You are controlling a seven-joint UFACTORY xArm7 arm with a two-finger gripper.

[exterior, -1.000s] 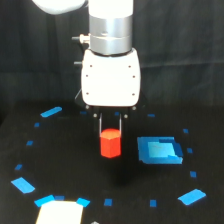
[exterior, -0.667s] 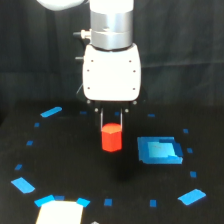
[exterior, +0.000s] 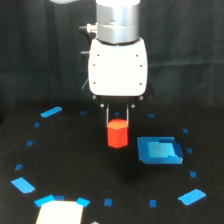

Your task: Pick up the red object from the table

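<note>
The red object (exterior: 118, 133) is a stubby bright red-orange faceted block, hanging above the black table (exterior: 75, 165) near the middle of the exterior view. My gripper (exterior: 118, 125) comes straight down under the white arm body, and its two thin fingers stand on either side of the block's top, shut on it. The block's lower half shows below the fingertips, and it seems lifted off the surface.
A blue square patch (exterior: 159, 150) lies just toward the exterior view's right of the block. Small blue tape marks ring the table, such as one at the back left (exterior: 51, 111). A white and blue thing (exterior: 59, 210) sits at the front left edge.
The arm has risen, carrying the red block upward with it. The block stays between the fingers.
</note>
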